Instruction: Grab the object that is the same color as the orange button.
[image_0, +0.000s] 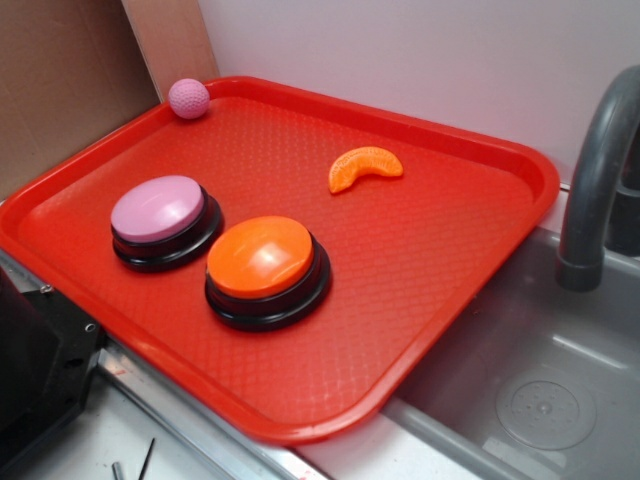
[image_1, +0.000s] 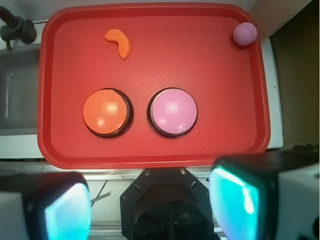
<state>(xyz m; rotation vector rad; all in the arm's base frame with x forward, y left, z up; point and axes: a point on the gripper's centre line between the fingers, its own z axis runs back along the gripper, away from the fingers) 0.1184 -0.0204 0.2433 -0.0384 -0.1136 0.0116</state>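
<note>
Orange plastic marks the target: the toy orange segment (image_1: 119, 42) lies on the red tray (image_1: 210, 65) in the upper left of the wrist frame, above the orange button (image_1: 105, 112) and apart from it. The gripper (image_1: 155, 205) sits at the bottom edge, jaws spread wide, nothing between them. The segment therefore lies ahead of the gripper and to the left, its long axis diagonal. The exterior view shows the segment's (image_0: 365, 167) ridges and the sink (image_0: 540, 400), but no gripper. Pink button (image_1: 174, 112) and pink ball (image_1: 245, 33) are not targets.
</note>
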